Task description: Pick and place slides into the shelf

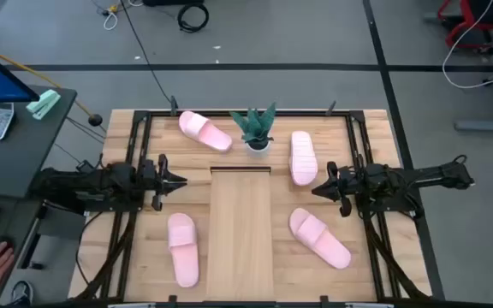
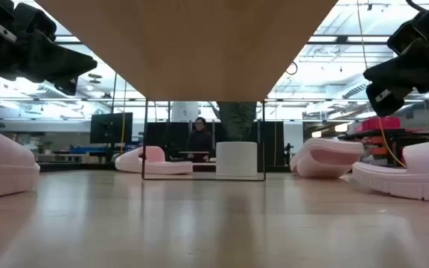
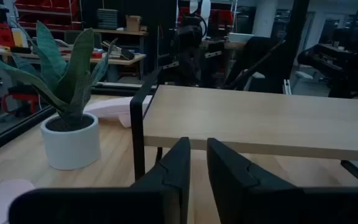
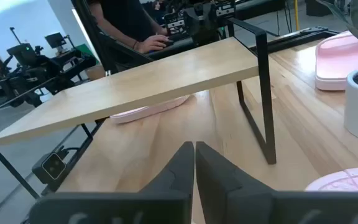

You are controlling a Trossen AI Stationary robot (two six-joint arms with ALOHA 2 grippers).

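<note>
Shelf (image 1: 240,231) top bare of slides (image 1: 182,248)

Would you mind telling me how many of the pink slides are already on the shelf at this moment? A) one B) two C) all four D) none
D: in the high view the shelf top is bare, and all four slides lie on the table around it.
</note>
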